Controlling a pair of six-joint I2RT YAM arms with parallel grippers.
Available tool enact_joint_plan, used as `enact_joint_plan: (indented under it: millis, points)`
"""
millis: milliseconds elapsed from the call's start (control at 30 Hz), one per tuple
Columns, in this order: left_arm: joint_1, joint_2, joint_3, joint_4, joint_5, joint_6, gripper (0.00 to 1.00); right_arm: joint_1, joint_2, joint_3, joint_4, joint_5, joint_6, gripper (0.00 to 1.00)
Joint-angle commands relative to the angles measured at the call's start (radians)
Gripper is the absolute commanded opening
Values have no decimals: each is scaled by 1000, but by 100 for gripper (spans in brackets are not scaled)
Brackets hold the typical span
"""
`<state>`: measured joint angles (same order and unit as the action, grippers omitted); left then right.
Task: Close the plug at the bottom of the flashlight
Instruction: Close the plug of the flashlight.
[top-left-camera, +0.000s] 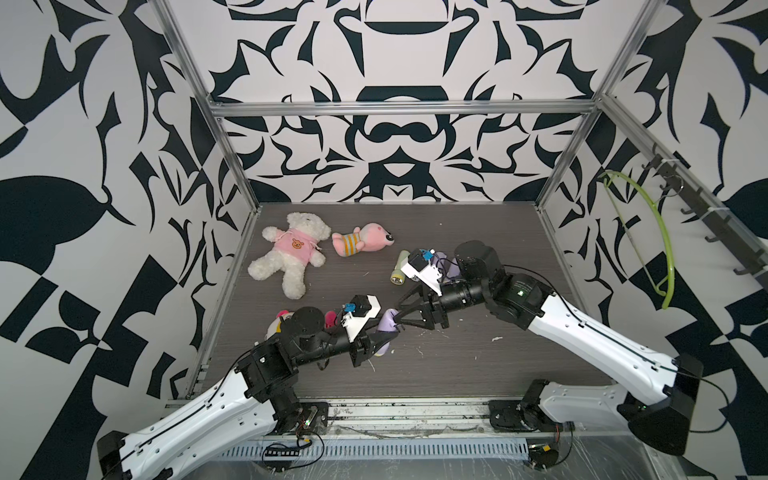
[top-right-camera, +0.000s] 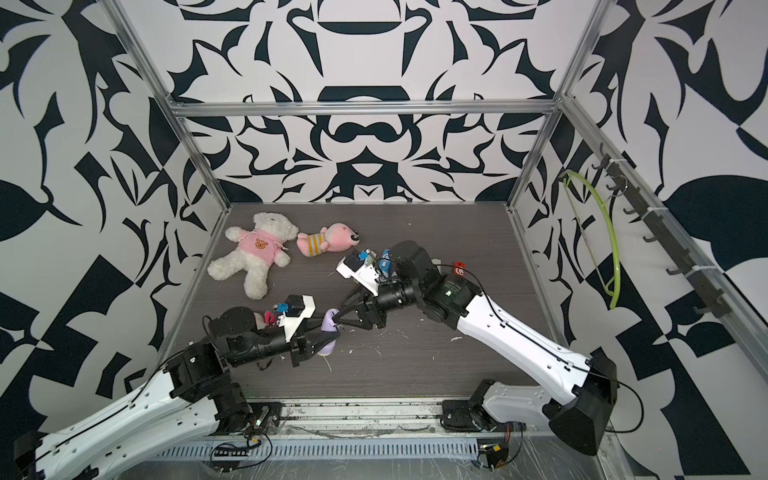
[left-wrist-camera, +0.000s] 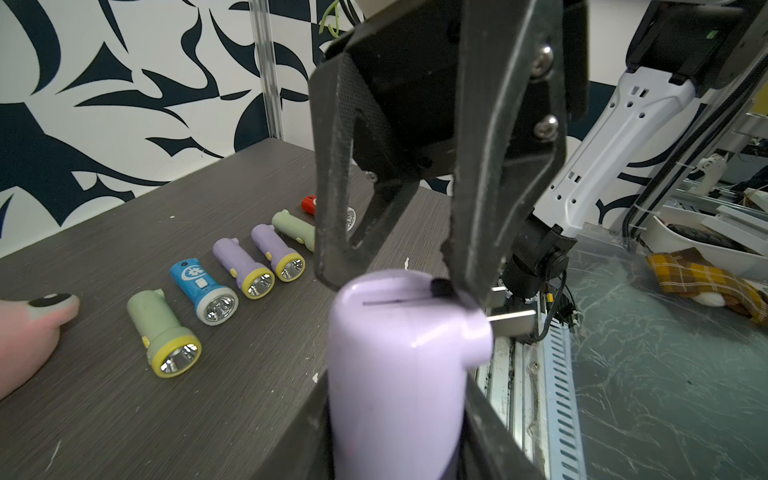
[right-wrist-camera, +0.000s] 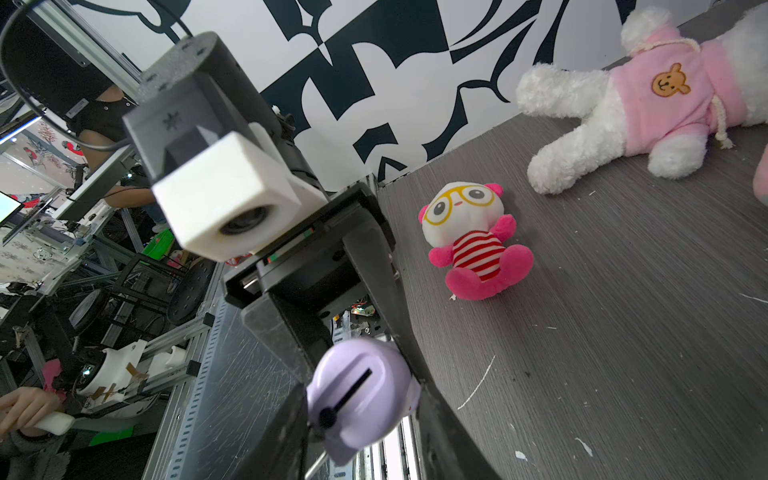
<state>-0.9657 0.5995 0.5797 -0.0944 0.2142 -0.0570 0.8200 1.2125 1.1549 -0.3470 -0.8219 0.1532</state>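
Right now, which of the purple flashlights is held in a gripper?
The purple flashlight clamped in the left gripper; the other two purple flashlights lie in the row on the table.

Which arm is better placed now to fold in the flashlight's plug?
Right. The right gripper straddles the bottom end of the flashlight beside the protruding plug; the left gripper holds the body.

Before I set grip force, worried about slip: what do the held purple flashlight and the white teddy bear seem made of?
Held purple flashlight: probably hard moulded plastic, smooth, glossy; a bright highlight streaks its body. White teddy bear: plush fabric, matte, fuzzy; loose fibres blur its outline.
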Motion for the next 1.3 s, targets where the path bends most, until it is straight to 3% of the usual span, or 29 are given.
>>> enact_joint_plan:
  millis: [0,367,733,867,1067,1267]
  points:
    - [7,-11,-10,38,29,-8,44,5,-1,49,15,-26,-18,43]
    - [15,-34,-14,39,49,-21,45,7,30,59,8,-44,-28,29]
    - [19,-9,2,44,76,-23,45,5,11,87,-47,-36,-69,31]
    - [25,9,11,42,94,-26,36,6,-13,80,-59,-25,-75,33]
    - [28,11,17,41,90,-20,3,6,-22,74,-90,-10,-87,33]
    - [30,-5,12,37,71,-17,3,5,-22,51,-100,-6,-89,33]
